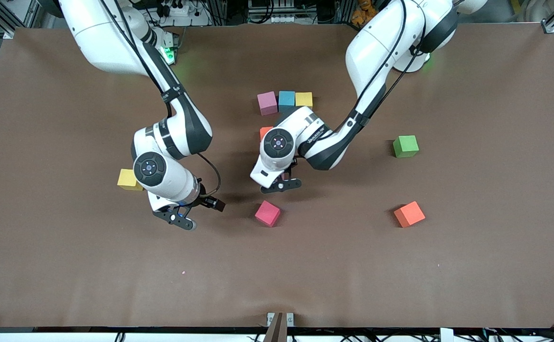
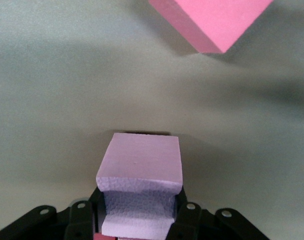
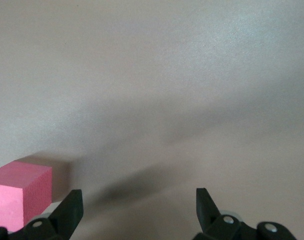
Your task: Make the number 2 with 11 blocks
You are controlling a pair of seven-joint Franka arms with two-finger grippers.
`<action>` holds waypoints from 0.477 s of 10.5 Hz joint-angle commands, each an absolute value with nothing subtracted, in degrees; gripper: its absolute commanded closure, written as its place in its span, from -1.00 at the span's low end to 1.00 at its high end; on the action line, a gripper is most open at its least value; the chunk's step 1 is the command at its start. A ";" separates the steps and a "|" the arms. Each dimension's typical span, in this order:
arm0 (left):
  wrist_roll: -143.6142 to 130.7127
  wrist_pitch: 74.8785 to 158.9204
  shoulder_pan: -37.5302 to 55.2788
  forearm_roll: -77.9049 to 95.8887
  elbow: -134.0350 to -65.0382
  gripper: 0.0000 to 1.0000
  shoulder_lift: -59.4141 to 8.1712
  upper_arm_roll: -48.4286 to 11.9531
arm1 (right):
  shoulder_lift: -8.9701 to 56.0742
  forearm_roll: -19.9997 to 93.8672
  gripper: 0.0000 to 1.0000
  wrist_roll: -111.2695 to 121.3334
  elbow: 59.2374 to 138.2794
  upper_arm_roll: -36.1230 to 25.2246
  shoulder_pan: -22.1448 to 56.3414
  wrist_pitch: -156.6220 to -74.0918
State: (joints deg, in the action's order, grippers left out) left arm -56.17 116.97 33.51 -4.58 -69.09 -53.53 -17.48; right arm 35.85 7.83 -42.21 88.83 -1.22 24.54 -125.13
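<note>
Scanning from the right arm's end of the brown table [image 1: 44, 266]: your yellow block [image 1: 126, 179] sits half hidden under the right arm's wrist. Your right gripper [image 1: 187, 214] hangs low over bare table just nearer the front camera, fingers [image 3: 70, 210] spread wide, nothing between them. A pink block [image 1: 267, 213] lies loose and turned mid-table, beside that gripper. Just above it your left gripper [image 1: 281, 184] is pinching a pale purple block [image 2: 141, 172], fingers pressed into the foam. An orange block [image 1: 265, 131] peeks out by the left wrist. Farther from the camera, a pink [image 1: 267, 103], blue [image 1: 286, 100], yellow row [image 1: 304, 99], touching. Toward the left arm's end: green cube [image 1: 405, 146], orange block [image 1: 409, 213], well apart.
</note>
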 commanded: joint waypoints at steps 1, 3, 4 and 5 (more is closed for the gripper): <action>-53.79 115.75 34.28 -2.99 -67.24 0.00 -54.23 -16.79 | 36.65 8.17 -1.00 -42.01 87.19 -0.88 24.26 -124.10; -53.09 115.75 34.10 -1.94 -67.15 0.00 -54.23 -16.96 | 36.65 8.17 -1.00 -42.01 87.19 -0.79 24.26 -124.10; -53.00 115.75 34.10 -1.24 -66.80 0.00 -54.32 -16.88 | 36.65 8.17 -1.00 -42.01 87.19 -0.88 24.26 -124.10; -53.00 115.75 34.10 -0.97 -66.54 0.01 -54.40 -16.88 | 36.74 8.17 -1.00 -42.01 87.19 -0.88 24.17 -124.10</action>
State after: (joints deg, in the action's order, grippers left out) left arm -54.42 116.97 33.52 -2.84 -68.87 -53.53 -17.49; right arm 35.99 7.83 -42.21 88.74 -1.21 24.54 -125.12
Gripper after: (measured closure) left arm 0.458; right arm 0.000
